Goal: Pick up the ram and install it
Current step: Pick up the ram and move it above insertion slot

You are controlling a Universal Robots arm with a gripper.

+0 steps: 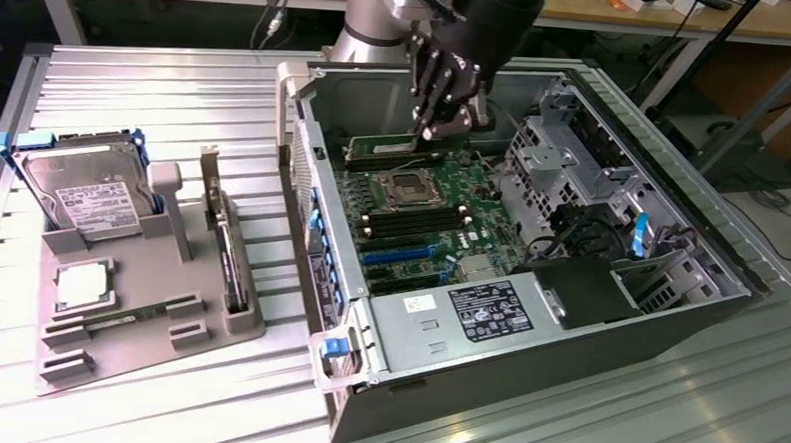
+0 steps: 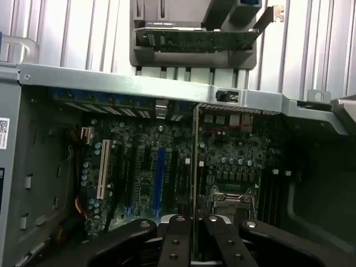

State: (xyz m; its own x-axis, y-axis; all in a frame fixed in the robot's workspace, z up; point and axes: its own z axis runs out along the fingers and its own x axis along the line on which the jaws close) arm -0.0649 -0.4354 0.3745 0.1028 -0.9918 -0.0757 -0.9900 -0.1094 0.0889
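My gripper point(image 1: 435, 131) is down inside the open computer case point(image 1: 365, 310), over the far end of the motherboard point(image 1: 429, 228). It is shut on the ram point(image 1: 379, 141), a thin green stick held level just above the memory slots point(image 1: 387, 162) beyond the processor socket point(image 1: 405, 188). In the wrist view the ram point(image 2: 194, 167) runs edge-on as a narrow line out from between the two black fingers point(image 2: 177, 236), with the motherboard point(image 2: 150, 161) behind it. Whether the ram touches a slot I cannot tell.
A grey holder tray point(image 1: 138, 320) lies at the exterior view's left with a hard drive point(image 1: 89, 198), a square silver processor chip point(image 1: 83, 286) and an upright expansion card point(image 1: 223, 244). Drive cages point(image 1: 565, 159) and cables crowd the case's right side. The power supply point(image 1: 499, 311) sits at the near end.
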